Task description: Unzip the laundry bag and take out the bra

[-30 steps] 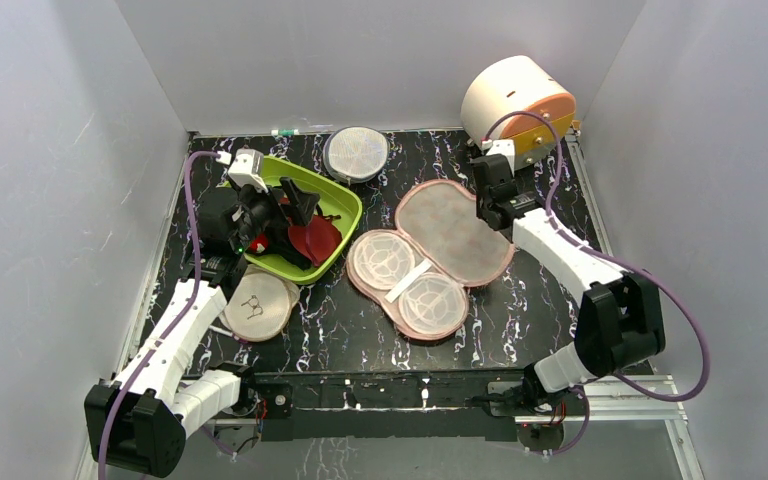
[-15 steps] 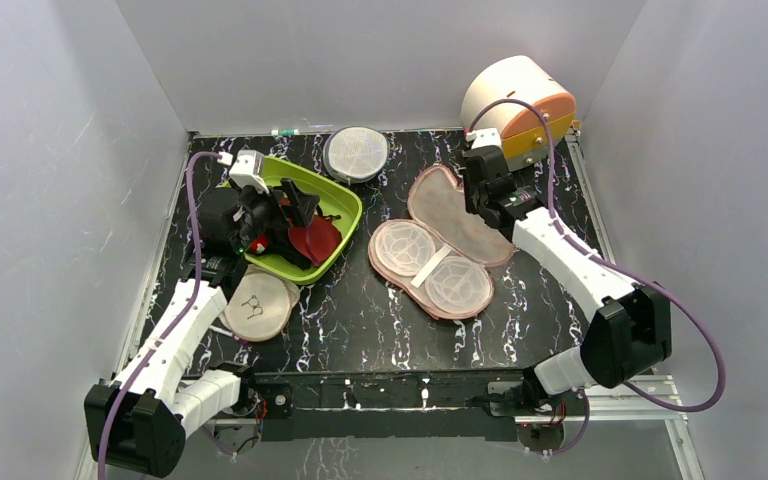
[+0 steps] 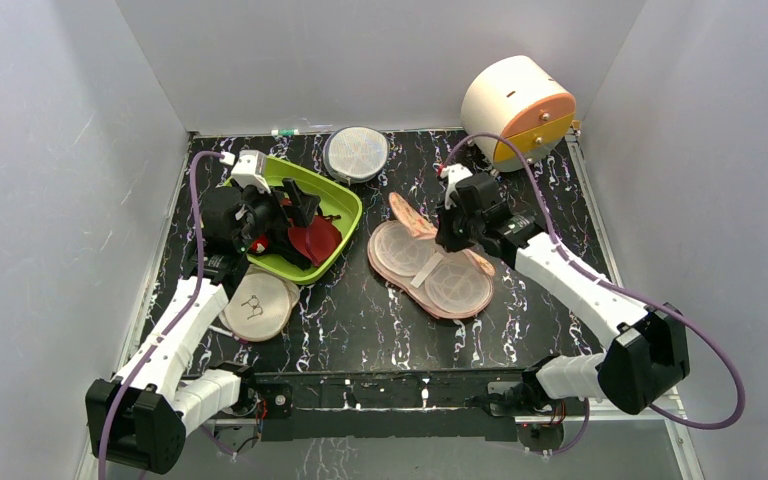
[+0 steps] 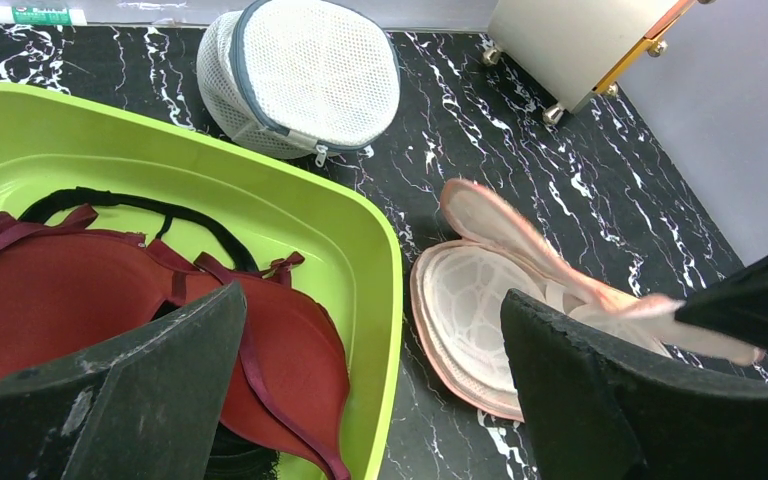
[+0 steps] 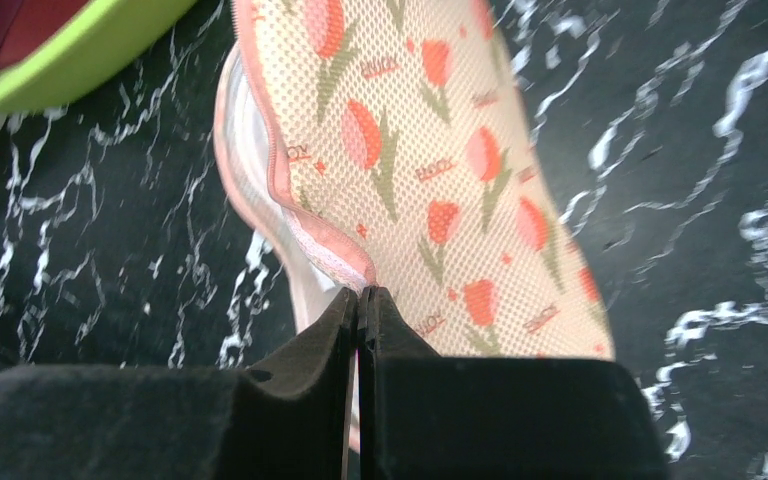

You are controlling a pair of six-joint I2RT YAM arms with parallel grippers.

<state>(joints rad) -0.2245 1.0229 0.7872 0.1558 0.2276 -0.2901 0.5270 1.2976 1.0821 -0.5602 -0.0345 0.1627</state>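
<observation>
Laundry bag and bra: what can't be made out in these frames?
- Far half of the laundry bag: in the top view it is covered by its own raised flap and the right gripper, which pinches the rim.
- Zip slider: too small to see in the top view and not in either wrist view.
- Near edge of the bra: in the left wrist view it is behind a finger of the left gripper. In the top view it is under the left arm.

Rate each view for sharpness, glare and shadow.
Top external: evenly lit, sharp, soft shadows only. Left wrist: tub and bra sharp; left fingers dark. Right wrist: bag print slightly soft, right fingers near-featureless black, no glare.
</observation>
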